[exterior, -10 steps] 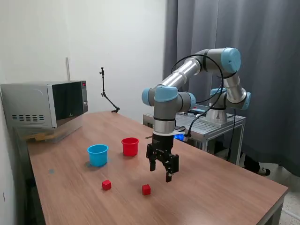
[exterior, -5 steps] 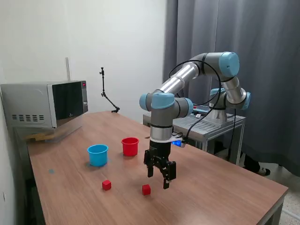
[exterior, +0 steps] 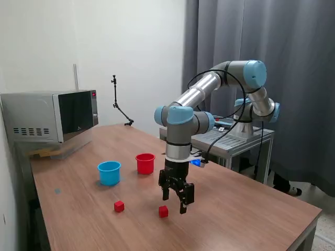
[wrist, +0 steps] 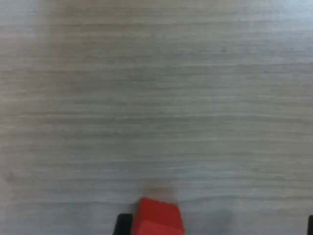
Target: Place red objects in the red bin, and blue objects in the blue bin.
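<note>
Red cubes were seen on the wooden table (exterior: 251, 209), two of them. One red cube (exterior: 164, 211) lay just below the gripper (exterior: 175, 198), a bit toward the exterior view's left. The other red cube (exterior: 119, 206) lay further toward the exterior view's left, in front of the light blue cup (exterior: 109, 173). The red cup (exterior: 145, 163) stood beside the blue one, further back. One cup of each color was counted. No dark blue cubes were seen on the table.

The gripper was held low over the table, with its fingers spread apart and nothing between them. In the wrist view, only part of the near red cube (wrist: 159, 218) was seen at the edge of the picture, so it was perhaps not yet lined up between the fingers.

From here, the cube could be bumped and pushed away if a finger came down on top of it. It could also be pinched by one corner and dropped before the red cup was reached.

A microwave (exterior: 49, 117) stood at the far end of the table.
</note>
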`<act>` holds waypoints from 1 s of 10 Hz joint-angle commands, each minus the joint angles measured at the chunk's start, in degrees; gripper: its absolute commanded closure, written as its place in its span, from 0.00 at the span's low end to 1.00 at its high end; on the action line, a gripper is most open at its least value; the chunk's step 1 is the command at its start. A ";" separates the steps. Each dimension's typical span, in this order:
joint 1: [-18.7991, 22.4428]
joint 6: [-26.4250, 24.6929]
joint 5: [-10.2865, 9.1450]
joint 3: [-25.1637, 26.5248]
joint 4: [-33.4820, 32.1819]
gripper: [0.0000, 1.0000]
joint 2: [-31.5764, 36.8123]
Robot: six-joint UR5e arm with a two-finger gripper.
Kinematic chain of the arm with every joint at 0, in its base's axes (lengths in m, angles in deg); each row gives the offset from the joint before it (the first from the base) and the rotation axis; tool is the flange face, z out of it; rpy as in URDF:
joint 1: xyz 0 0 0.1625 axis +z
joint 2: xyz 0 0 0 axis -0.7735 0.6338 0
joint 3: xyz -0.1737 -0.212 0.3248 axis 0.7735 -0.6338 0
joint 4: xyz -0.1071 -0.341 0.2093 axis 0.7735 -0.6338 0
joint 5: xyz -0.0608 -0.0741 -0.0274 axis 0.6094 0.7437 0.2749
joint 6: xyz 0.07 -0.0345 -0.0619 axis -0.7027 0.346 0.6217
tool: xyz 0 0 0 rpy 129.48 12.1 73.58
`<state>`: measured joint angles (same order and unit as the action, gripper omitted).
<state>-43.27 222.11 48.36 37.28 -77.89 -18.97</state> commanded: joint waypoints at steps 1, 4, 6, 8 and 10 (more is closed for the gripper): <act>-0.10 -2.30 0.31 0.06 -0.02 0.00 -0.20; -0.54 -5.83 1.71 0.06 0.06 0.00 -0.20; -0.54 -7.24 2.24 -0.20 0.06 0.00 -0.55; -0.54 -7.24 2.15 -1.52 -0.02 0.00 -1.96; -0.54 -7.15 2.15 -2.13 0.07 0.00 -2.48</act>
<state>-43.81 214.93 50.50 35.64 -77.85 -20.94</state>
